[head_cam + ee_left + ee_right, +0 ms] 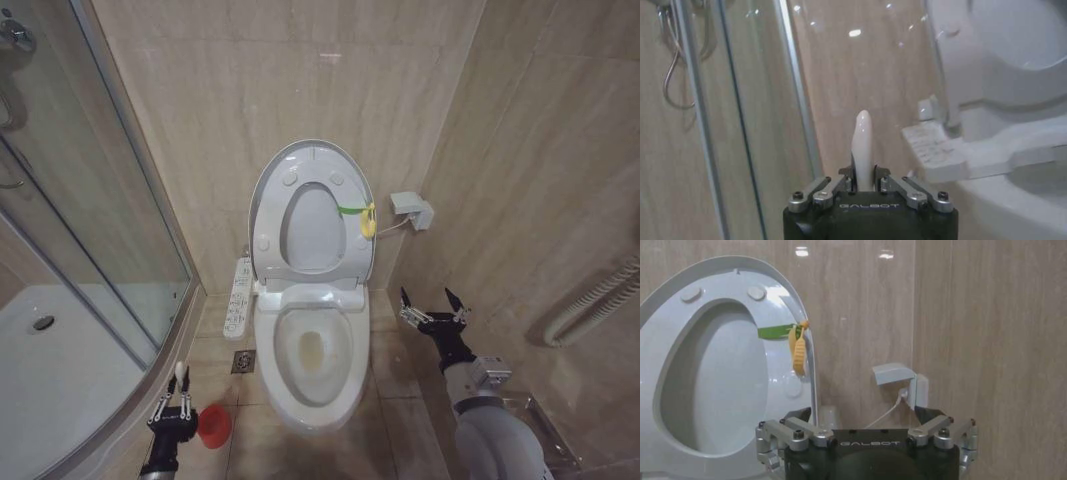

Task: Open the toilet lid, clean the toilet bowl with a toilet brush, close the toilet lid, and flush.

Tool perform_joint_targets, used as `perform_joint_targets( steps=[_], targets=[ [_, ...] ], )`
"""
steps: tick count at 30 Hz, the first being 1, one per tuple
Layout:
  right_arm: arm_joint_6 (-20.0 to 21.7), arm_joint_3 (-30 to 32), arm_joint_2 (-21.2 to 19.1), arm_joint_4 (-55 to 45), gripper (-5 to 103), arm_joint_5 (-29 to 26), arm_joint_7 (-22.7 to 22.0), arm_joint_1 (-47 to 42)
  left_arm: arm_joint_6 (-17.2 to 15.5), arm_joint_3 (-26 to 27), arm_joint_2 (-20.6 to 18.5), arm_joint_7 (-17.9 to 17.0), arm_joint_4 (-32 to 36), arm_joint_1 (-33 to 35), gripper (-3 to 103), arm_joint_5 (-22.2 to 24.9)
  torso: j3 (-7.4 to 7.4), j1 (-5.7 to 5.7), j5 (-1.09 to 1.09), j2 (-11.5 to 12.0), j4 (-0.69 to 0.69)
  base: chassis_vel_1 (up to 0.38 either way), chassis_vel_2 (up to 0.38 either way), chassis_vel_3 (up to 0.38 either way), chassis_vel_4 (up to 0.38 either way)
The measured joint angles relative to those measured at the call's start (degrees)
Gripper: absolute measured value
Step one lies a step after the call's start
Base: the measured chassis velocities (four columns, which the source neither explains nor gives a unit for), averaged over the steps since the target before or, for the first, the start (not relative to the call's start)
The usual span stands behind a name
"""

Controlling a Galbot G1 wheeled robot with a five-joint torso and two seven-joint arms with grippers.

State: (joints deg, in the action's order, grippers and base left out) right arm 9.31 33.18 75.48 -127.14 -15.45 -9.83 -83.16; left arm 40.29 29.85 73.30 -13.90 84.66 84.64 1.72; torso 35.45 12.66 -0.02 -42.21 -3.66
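With the left gripper (176, 398) clamped on the toilet brush (180, 372) handle, lift it straight from the red holder (214, 425), right gripper (432, 304) spread wide.

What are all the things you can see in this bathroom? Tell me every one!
toilet lid: one, white, standing up against the back wall, with the seat ring raised against it
green strap and yellow ring: one, on the lid's edge
toilet bowl: one, white, on the floor in the middle, open
button panel: one, white, along the bowl's side
toilet brush: one, white handle, upright in the left gripper
red cup holder: one, on the floor beside the bowl
floor drain: one, grey, by the bowl
wall box with cable: one, white, on the wall next to the lid
shower tray: one, white, behind glass
left gripper: black, low beside the holder, closed on the brush handle
right gripper: black, fingers open, raised beside the bowl
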Motion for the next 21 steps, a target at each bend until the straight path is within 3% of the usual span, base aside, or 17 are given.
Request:
perform_joint_targets(
  steps=[3,12,21],
  targets=[
    [0.0,0.0,0.0,0.0,100,0.0,0.0,0.0,0.0,-1.1,-0.3,1.7,-0.6,-2.4,19,2.5,0.0,0.0,0.01,0.0,-0.02,0.0,0.0,0.0,0.0],
    [0.0,0.0,0.0,0.0,100,0.0,0.0,0.0,-0.6,-4.0,0.1,2.8,-1.9,-4.2,19,4.2,0.0,-0.02,0.02,0.0,0.0,0.0,0.0,0.0,0.0],
    [0.0,0.0,0.0,0.0,100,0.0,0.0,0.0,-0.6,-4.8,-0.1,3.7,-7.5,-6.9,19,5.9,-0.01,-0.02,0.02,0.0,-0.01,0.0,0.0,0.0,0.0]
  ],
)
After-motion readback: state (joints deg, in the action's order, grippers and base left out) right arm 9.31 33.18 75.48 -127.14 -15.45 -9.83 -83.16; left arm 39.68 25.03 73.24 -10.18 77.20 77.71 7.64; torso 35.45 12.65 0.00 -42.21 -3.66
